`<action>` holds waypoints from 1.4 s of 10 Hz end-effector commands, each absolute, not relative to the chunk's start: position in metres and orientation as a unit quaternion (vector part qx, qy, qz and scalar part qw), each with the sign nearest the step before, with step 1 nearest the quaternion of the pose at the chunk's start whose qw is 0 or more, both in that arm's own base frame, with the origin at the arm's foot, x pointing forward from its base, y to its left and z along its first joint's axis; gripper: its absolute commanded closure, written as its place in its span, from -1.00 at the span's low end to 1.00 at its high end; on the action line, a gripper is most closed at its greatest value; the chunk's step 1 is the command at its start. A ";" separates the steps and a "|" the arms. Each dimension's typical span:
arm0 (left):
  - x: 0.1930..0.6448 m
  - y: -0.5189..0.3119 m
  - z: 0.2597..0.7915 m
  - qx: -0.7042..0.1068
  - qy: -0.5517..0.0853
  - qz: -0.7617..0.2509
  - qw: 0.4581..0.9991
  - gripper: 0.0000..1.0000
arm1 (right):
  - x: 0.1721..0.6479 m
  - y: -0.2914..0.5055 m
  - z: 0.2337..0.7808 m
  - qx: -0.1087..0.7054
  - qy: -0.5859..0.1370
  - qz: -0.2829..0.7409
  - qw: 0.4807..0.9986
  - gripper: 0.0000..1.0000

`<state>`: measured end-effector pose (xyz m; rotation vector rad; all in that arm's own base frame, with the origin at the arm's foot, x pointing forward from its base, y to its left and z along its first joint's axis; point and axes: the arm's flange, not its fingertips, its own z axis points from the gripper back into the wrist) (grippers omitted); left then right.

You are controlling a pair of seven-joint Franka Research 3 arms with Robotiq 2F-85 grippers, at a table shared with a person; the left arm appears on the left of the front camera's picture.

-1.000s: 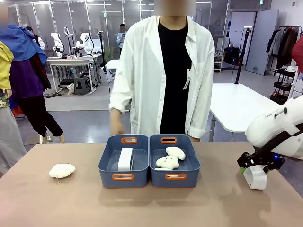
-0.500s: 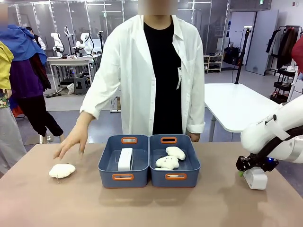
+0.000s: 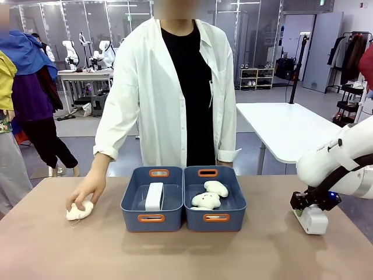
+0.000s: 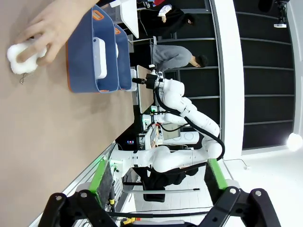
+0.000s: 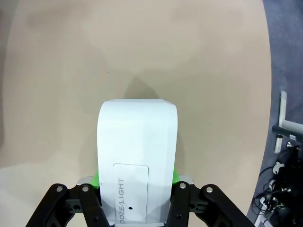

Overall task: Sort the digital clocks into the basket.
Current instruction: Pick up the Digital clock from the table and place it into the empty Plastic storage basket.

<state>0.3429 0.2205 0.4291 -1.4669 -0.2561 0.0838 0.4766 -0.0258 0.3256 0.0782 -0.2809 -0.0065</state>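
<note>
Since half a second ago, the person's hand [image 3: 87, 197] has come down onto the plush toy [image 3: 78, 211] lying on the bench [image 3: 186, 256] well to the left of the basket [image 3: 151, 219]. Your right arm has barely shifted.

That basket is the left one of two blue bins that touch side by side. One digital clock [image 3: 154, 195] already lies inside it. The twin bin [image 3: 216, 220], just right of the basket, holds two more plush toys [image 3: 210, 196].

The second clock [image 5: 137, 137] is well to the right of the basket, low at the bench; whether it rests there is unclear. Your right claw [image 5: 136, 179] is closed on it, green pads pressing its two sides near one end, most of the body jutting past the fingers. Your left claw [image 4: 157, 165] hangs spread wide, with nothing between its fingers.

As for risks, I judge that the end grip could let the clock pivot or slip during a fast swing. The path crosses the twin bin first, so an early release would drop it among the plush toys. A low carry could clip a rim.
</note>
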 end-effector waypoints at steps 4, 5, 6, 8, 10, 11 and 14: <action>0.338 0.219 0.432 -0.660 -0.112 0.047 0.742 -1.00 | 0.447 -0.005 0.461 0.299 -0.191 0.093 0.930 1.00; 0.338 0.219 0.432 -0.660 -0.112 0.047 0.742 -1.00 | 0.451 0.017 0.480 0.332 -0.179 0.119 0.918 1.00; 0.338 0.219 0.432 -0.660 -0.112 0.047 0.742 -1.00 | 0.450 0.016 0.491 0.286 -0.197 0.115 0.931 1.00; 0.338 0.219 0.432 -0.660 -0.112 0.047 0.742 -1.00 | 0.401 -0.096 0.509 0.310 -0.237 0.007 0.921 1.00; 0.338 0.219 0.432 -0.660 -0.112 0.047 0.742 -1.00 | 0.310 -0.215 0.530 0.397 -0.300 -0.082 0.864 1.00; 0.338 0.219 0.432 -0.660 -0.112 0.047 0.742 -1.00 | 0.279 -0.245 0.525 0.427 -0.313 -0.105 0.842 1.00; 0.338 0.219 0.432 -0.660 -0.112 0.047 0.742 -1.00 | 0.273 -0.246 0.508 0.456 -0.311 -0.090 0.829 1.00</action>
